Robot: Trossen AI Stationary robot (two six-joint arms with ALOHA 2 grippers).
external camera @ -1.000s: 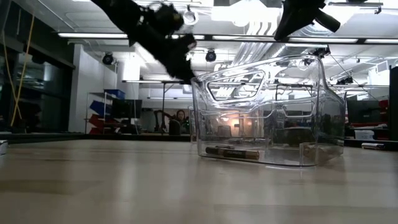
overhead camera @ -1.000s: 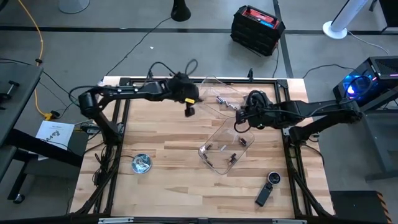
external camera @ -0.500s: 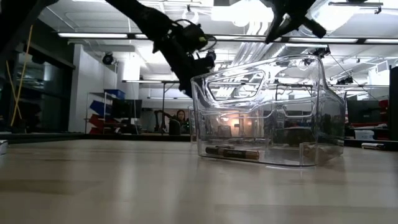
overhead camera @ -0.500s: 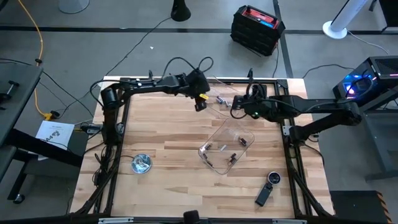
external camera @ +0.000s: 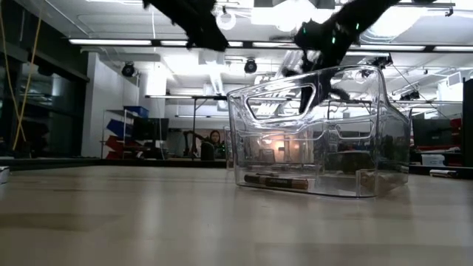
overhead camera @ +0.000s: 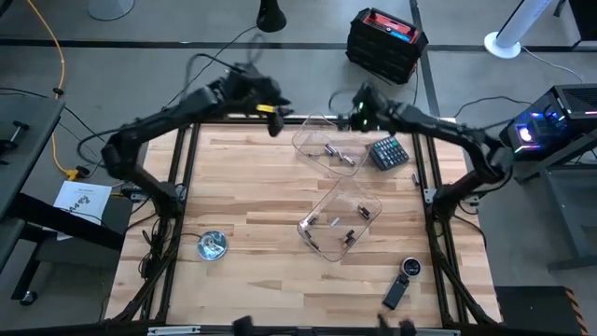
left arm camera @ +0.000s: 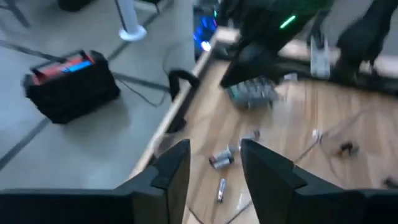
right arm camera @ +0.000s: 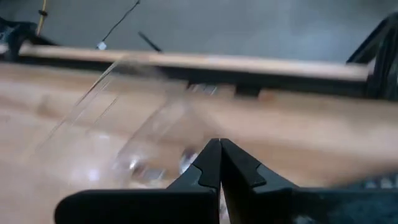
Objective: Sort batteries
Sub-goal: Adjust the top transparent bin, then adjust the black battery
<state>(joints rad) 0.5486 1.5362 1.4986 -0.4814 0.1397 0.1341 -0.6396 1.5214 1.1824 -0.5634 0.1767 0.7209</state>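
Note:
Two clear trays stand on the wooden table. The far tray (overhead camera: 326,149) holds silvery batteries (overhead camera: 329,149), also seen in the left wrist view as batteries (left arm camera: 221,160). The near tray (overhead camera: 340,224) holds a few dark batteries (overhead camera: 347,237) lying on its floor (external camera: 277,179). My left gripper (overhead camera: 273,117) hangs open over the far edge, left of the far tray, with nothing between its fingers (left arm camera: 211,165). My right gripper (overhead camera: 354,117) hovers shut above the far tray's far side (right arm camera: 219,155).
A grey keypad-like gadget (overhead camera: 389,152) lies right of the far tray. A round metal dish (overhead camera: 213,245) sits near the left front, and a black oblong gadget (overhead camera: 399,285) near the right front. Bare wood spreads left of the trays.
My left gripper went right to the far tray's left rim, then pulled back toward the far edge and rose. My right gripper drew away from over the trays toward the far edge, uncovering the grey gadget. The trays stayed put.

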